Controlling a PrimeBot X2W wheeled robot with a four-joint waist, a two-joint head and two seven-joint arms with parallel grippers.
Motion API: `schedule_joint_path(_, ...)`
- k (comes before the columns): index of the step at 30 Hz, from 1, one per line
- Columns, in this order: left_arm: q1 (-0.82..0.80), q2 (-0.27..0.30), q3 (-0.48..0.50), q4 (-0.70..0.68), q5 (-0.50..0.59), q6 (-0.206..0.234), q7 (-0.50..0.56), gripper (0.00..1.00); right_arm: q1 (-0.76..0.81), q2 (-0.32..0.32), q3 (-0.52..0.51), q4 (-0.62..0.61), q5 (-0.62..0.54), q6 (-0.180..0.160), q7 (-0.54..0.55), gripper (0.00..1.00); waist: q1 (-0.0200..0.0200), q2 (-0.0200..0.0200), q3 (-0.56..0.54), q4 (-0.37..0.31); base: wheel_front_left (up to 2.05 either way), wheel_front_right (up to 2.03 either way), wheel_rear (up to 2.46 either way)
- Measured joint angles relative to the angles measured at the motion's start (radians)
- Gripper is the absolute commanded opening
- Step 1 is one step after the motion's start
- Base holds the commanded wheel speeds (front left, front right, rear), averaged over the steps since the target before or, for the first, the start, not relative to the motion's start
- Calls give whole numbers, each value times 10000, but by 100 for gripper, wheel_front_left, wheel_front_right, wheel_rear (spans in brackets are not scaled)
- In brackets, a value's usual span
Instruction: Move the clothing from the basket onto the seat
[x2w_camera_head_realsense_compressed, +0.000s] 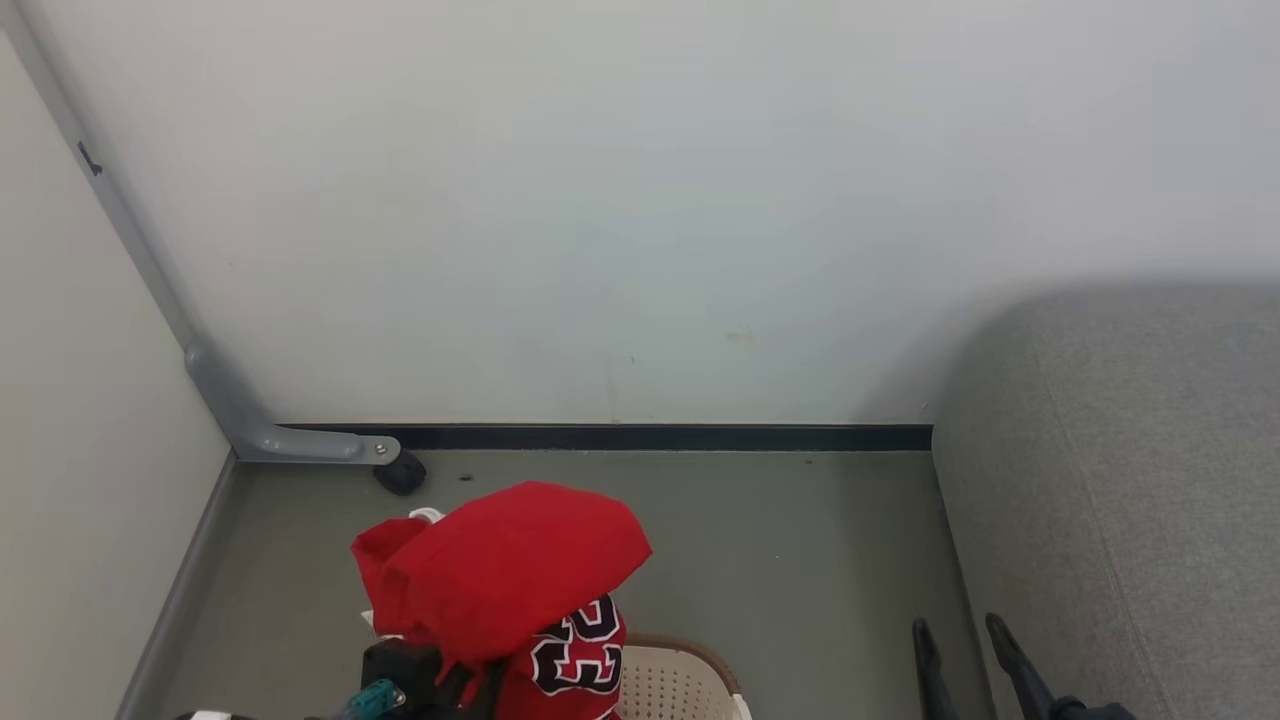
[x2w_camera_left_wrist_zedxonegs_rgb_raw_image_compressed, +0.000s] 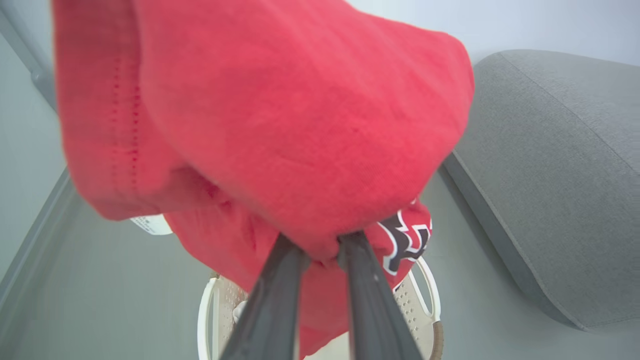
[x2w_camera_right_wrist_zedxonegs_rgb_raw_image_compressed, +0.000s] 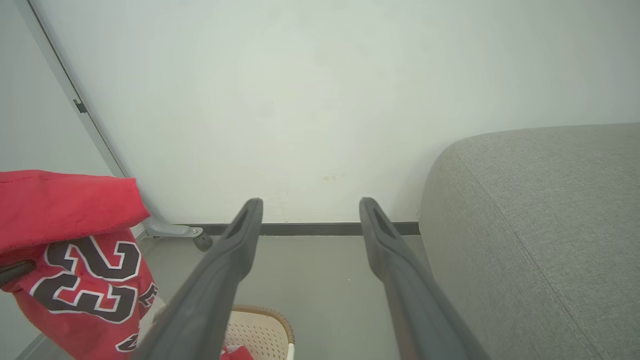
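The red clothing (x2w_camera_head_realsense_compressed: 500, 560) is bunched up and lifted over the basket (x2w_camera_head_realsense_compressed: 680, 680). Its long axis runs roughly up and down. The plain red upper part folds over like a hood toward the wall (x2w_camera_head_realsense_compressed: 640, 200), and the lower part hangs toward the basket's opening. I cannot tell whether the hanging end touches the basket. The sofa (x2w_camera_head_realsense_compressed: 1120, 480) stands well apart to the right, with bare floor (x2w_camera_head_realsense_compressed: 800, 540) between them.

The left claw (x2w_camera_left_wrist_zedxonegs_rgb_raw_image_compressed: 320, 247) reaches up from below with its two fingers nearly together, clamped on a pinch of the red cloth, which drapes over their tips. The right claw (x2w_camera_head_realsense_compressed: 957, 625) sits low at the right, just beside the sofa's edge. Its fingers point toward the wall and are spread wide apart, with nothing between them.

A black number (x2w_camera_head_realsense_compressed: 575, 650) outlined in white shows on the hanging part. It is creased and upside down from the head, and reads as 23. A small white label (x2w_camera_left_wrist_zedxonegs_rgb_raw_image_compressed: 150, 225) pokes out under the fold, its print too small to read.
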Motion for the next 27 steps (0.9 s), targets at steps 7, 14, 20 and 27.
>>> schedule_joint_path(7,191,12,84,-1296,23,0,-15,0,41,-2,-8,-100,-65,109,2,100,1,1,-71,124,0,0,0)
schedule_joint_path(14,196,58,217,-2569,104,0,-42,0,50,4,132,-109,-127,320,2,100,1,1,-129,221,0,0,0)
schedule_joint_path(20,416,117,226,-3753,104,0,-44,0,62,4,514,-196,-535,539,2,100,1,2,-184,299,0,0,0)
schedule_joint_path(27,653,194,-155,-4690,104,0,-48,0,12,-207,1469,-190,-1498,844,2,100,1,2,-195,371,0,0,0)
